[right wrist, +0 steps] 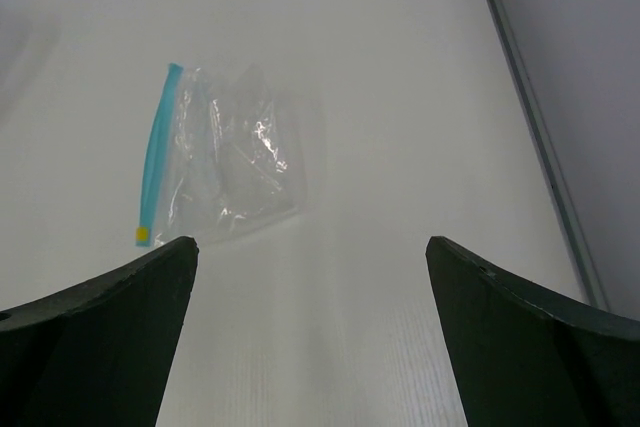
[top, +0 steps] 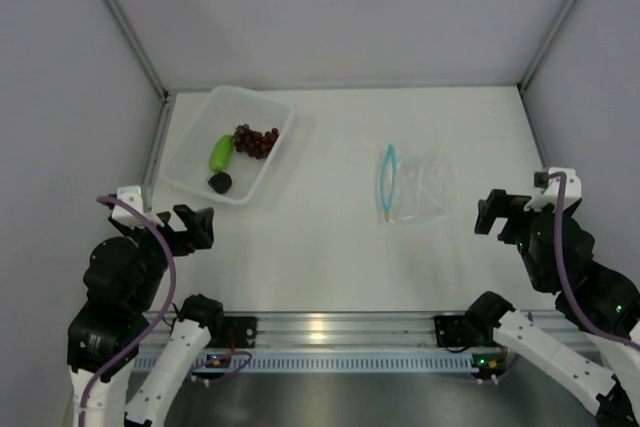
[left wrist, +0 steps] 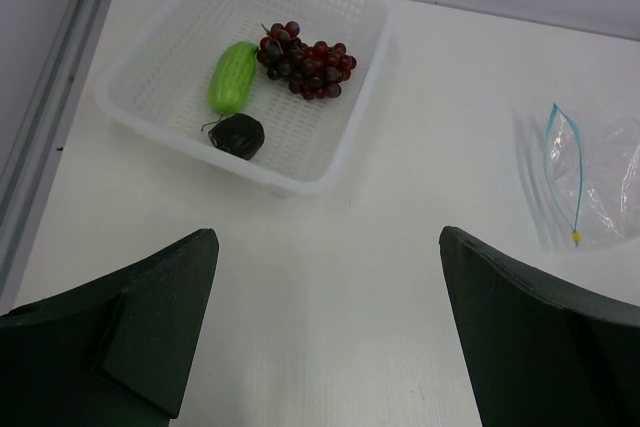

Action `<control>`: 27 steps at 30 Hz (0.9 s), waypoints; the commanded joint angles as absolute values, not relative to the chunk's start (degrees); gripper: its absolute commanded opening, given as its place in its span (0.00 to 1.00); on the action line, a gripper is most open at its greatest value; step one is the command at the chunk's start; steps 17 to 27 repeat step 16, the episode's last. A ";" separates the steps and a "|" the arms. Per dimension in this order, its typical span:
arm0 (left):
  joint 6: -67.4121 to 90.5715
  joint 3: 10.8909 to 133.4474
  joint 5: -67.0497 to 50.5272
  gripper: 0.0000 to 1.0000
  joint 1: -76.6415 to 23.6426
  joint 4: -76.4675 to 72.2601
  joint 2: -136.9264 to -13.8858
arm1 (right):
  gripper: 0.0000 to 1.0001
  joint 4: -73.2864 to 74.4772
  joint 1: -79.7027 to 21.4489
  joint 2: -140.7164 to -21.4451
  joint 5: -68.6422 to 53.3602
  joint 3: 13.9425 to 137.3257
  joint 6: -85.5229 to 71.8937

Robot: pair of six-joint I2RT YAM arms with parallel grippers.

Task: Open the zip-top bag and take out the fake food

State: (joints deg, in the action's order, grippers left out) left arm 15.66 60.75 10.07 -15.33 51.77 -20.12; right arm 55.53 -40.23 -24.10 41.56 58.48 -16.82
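With the food point(left wrist: 305, 69) laid in the far-left basket point(left wrist: 360, 97) and the bag point(right wrist: 225, 152) seemingly emptied at right, left fingers point(left wrist: 130, 337) and right fingers point(right wrist: 100, 337) are held spread, gripping nothing.

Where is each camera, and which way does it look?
Top external: above and behind, looking down on the white table; both arms show.
Left wrist: on the left arm, facing the white holey plastic basket; its dark fingers show.
Right wrist: on the right arm, facing the clear crinkly zip-top bag; fingers show.
Shared: all three see the bag.
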 commanded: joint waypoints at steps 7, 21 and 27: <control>15.03 60.91 12.12 0.98 -15.56 51.94 -18.81 | 1.00 50.36 -40.08 -26.19 40.26 57.39 -17.05; 14.50 60.64 14.32 0.98 -15.56 51.86 -19.25 | 1.00 49.92 -40.08 -26.90 40.43 57.39 -17.23; 14.50 60.64 14.32 0.98 -15.56 51.86 -19.25 | 1.00 49.92 -40.08 -26.90 40.43 57.39 -17.23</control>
